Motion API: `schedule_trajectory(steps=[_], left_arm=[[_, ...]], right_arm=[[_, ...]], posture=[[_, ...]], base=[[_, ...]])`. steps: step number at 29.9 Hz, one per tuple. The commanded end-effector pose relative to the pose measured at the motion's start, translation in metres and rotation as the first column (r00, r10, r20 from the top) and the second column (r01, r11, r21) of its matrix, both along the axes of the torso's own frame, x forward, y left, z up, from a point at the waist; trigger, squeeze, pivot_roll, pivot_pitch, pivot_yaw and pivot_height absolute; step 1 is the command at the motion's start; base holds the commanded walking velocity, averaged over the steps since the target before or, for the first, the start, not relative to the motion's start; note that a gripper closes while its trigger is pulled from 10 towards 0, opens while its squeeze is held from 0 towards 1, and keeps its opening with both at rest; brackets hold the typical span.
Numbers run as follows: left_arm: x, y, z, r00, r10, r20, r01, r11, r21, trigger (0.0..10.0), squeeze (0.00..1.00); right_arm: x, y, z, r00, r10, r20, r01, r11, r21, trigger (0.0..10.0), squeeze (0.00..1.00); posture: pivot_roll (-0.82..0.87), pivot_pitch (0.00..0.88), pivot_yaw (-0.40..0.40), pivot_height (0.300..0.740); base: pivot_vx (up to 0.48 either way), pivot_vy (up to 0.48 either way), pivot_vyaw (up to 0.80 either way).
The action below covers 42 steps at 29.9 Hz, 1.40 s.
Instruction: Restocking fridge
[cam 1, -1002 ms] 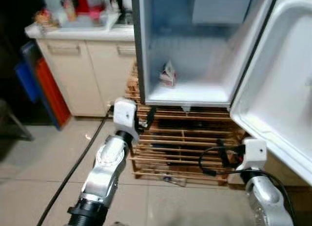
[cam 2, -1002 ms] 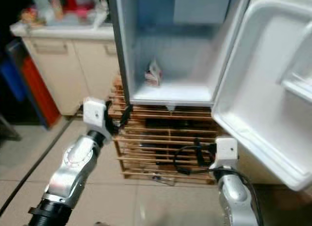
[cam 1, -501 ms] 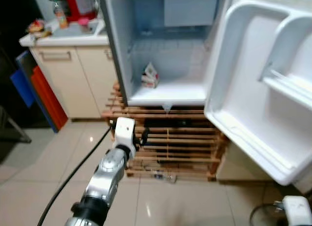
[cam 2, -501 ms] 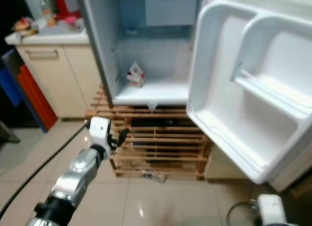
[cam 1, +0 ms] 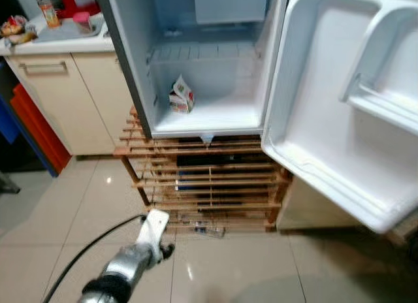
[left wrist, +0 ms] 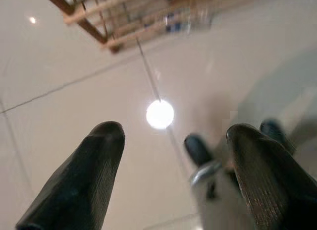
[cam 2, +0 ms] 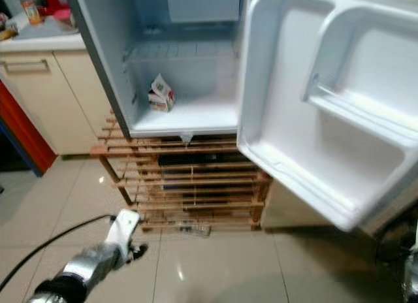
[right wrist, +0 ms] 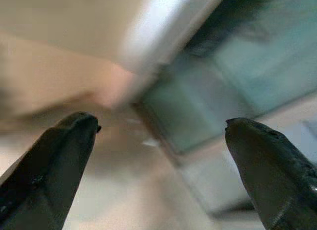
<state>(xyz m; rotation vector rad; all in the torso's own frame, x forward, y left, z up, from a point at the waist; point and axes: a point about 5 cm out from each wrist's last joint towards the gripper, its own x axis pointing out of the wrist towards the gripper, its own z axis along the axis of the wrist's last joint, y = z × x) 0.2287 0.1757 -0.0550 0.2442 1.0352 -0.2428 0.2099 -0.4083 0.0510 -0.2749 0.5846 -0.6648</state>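
The fridge stands open, a small carton on its bottom shelf. The left tool hangs spread and empty over the floor; the right tool, also spread, faces a blur.

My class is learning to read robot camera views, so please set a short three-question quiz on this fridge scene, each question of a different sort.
1. True or false: the fridge door stands open.
2. What lies on the fridge's bottom shelf? A) a small carton B) a bottle C) a bowl
3. Fill in: the fridge stands on a wooden slatted ____.

Key:
1. True.
2. A, a small carton near the shelf's left side.
3. Rack. Meanwhile the left claw is open above the tiled floor, and the right claw is open too.
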Motion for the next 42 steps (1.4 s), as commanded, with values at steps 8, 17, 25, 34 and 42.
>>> schedule_trajectory(steps=[8, 17, 25, 34, 42], left_arm=[[0.000, -0.008, -0.004, 0.997, -0.076, 0.001, 0.075, 0.997, 0.027, 10.0, 0.00], [-0.059, 0.018, -0.035, 0.889, -0.389, -0.243, 0.439, 0.875, 0.206, 10.0, 0.00], [-0.081, 0.020, -0.043, 0.876, -0.364, -0.315, 0.424, 0.893, 0.148, 10.0, 0.00], [-0.027, -0.005, -0.022, 0.986, -0.166, -0.009, 0.166, 0.984, 0.070, 10.0, 0.00], [0.028, -0.030, 0.022, 0.922, -0.123, 0.367, 0.194, 0.968, -0.162, 10.0, 0.00]], right_arm=[[0.060, 0.087, 0.009, 0.808, 0.540, 0.233, -0.586, 0.777, 0.230, 10.0, 0.00], [0.009, 0.198, 0.022, 0.381, 0.824, 0.420, -0.869, 0.164, 0.467, 10.0, 0.00], [0.002, 0.237, 0.061, 0.276, 0.702, 0.656, -0.884, -0.083, 0.460, 10.0, 0.00], [0.049, 0.169, 0.018, 0.733, 0.618, 0.284, -0.680, 0.660, 0.320, 10.0, 0.00], [0.059, 0.183, 0.010, 0.793, 0.504, 0.341, -0.597, 0.755, 0.273, 10.0, 0.00]], posture=[[-0.20, 0.000, 0.046, 0.740], [-0.21, 0.000, 0.043, 0.740], [-0.21, 0.000, 0.043, 0.740], [-0.19, 0.000, 0.029, 0.740], [-0.16, 0.000, 0.018, 0.740]], base=[[0.000, 0.000, 0.00], [0.000, 0.000, 0.00], [0.000, 0.000, 0.00], [0.000, 0.000, 0.00], [0.000, 0.000, 0.00]])
